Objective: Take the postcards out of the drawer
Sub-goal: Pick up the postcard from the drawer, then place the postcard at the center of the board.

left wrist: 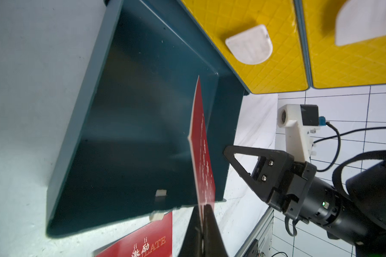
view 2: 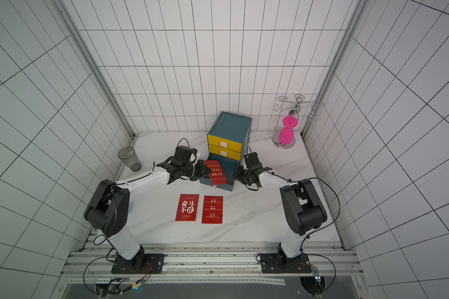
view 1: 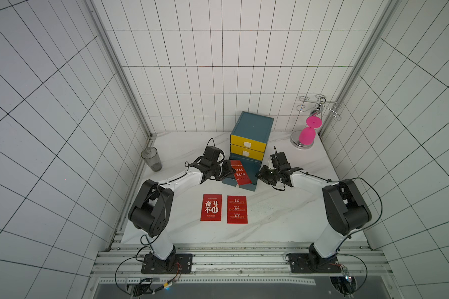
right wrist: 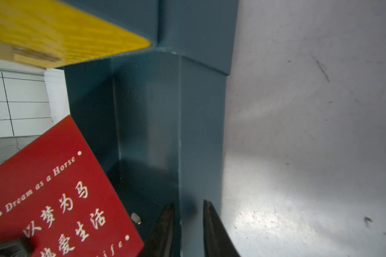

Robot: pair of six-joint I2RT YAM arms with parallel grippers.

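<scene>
The marble table (view 1: 283,214) bears two postcards (view 1: 211,207) (view 1: 237,209), a drawer cabinet (view 1: 252,126), a tumbler (view 1: 151,159) and a rack (view 1: 302,141).

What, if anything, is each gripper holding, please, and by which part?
The left gripper pinches a postcard by one edge. The right gripper straddles the drawer wall but does not grip it.

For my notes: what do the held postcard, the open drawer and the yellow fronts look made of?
Held postcard: thin stiff card, matte red; seen edge-on it is paper-thin yet unbent. Drawer: likely moulded plastic, smooth satin teal, with rounded inner corners. Yellow fronts: probably plastic too, embossed with a diamond pattern.
</scene>
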